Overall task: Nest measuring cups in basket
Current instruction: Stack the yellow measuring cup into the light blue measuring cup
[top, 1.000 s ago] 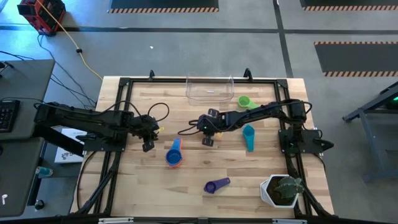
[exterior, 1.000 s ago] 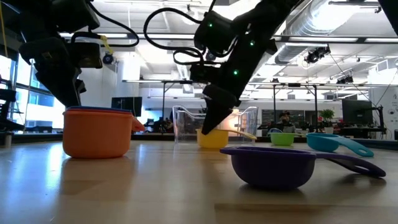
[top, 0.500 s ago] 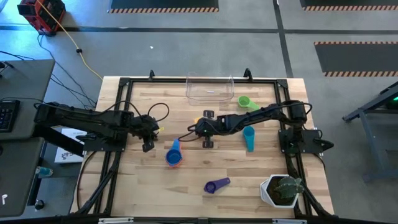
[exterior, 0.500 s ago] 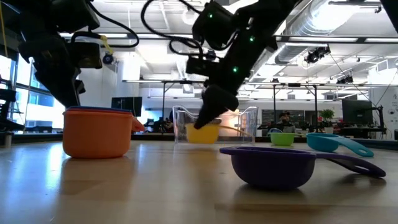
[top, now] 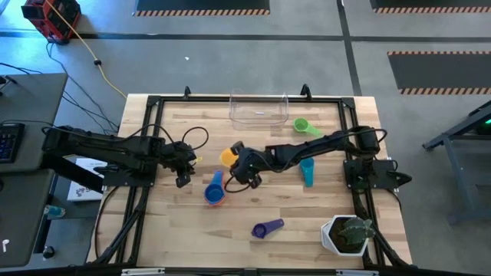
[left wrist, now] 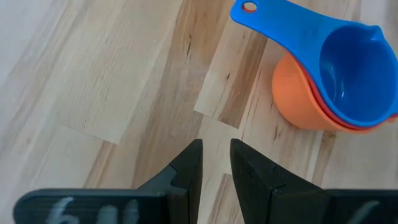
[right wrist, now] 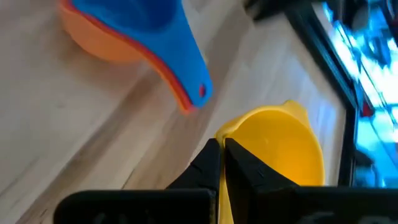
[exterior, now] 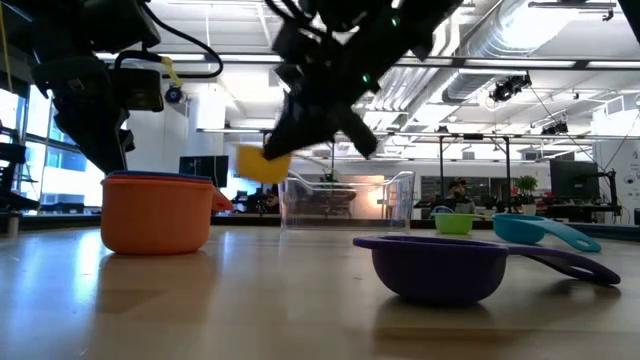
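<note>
My right gripper hangs over the table's middle, shut on the yellow measuring cup, which floats above the wood in the low view. Just nearer the table's near edge a blue cup sits nested in an orange-red cup, resting bottom-down on the table. The teal cup, green cup and purple cup lie apart on the wood. The clear basket stands at the far edge. My left gripper hovers left of the nested pair, open by a narrow gap and holding nothing. No pink cup can be made out. My right gripper pinches the yellow cup's flat handle between its two fingers, coming slanted downward from the table's right side. The bowl sticks out beyond the fingertips toward the table's left. The cup is lifted clear of the table.
A white pot with a green plant stands at the near right corner. Black frame rails run along the table's sides. Bare wood lies left of the purple cup.
My right gripper has moved toward the table's left and up, carrying the yellow cup. The cup, which rested on the table in front of the basket, is now lifted clear and sits close to the blue and orange pair.
</note>
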Robot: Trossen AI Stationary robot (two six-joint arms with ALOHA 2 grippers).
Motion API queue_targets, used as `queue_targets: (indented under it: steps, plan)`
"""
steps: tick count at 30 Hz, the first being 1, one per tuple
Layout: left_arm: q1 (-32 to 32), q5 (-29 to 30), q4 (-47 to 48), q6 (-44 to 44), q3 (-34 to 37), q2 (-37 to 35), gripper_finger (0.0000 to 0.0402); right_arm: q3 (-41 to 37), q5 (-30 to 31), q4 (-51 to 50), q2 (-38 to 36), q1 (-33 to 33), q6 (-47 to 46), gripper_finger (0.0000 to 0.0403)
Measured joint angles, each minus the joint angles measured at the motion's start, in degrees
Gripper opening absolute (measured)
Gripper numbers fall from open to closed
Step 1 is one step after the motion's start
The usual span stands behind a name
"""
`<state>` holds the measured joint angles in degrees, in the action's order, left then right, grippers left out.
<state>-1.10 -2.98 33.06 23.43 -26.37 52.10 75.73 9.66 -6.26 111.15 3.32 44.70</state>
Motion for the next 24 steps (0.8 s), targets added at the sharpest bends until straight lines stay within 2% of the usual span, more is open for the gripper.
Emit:
queue_targets:
  steps: [10,16,19,24]
  plan:
    - [0.0,-0.05,0.0,0.45,0.0,0.0,0.0074,9.64,-20.93,-8.69,-0.02,0.1,15.15,0.0]
    - [0.0,-0.02,-0.02,0.45,0.0,0.0,0.0074,11.74,-36.95,-9.3,-0.05,0.11,25.72,0.0]
    - [0.0,-0.01,-0.02,0.49,0.0,0.0,0.0074,11.75,-40.12,-9.38,-0.06,0.05,30.03,0.0]
    - [0.0,0.51,-0.03,0.55,0.01,0.0,0.0074,11.75,-40.58,-8.91,1.18,-0.06,31.85,0.0]
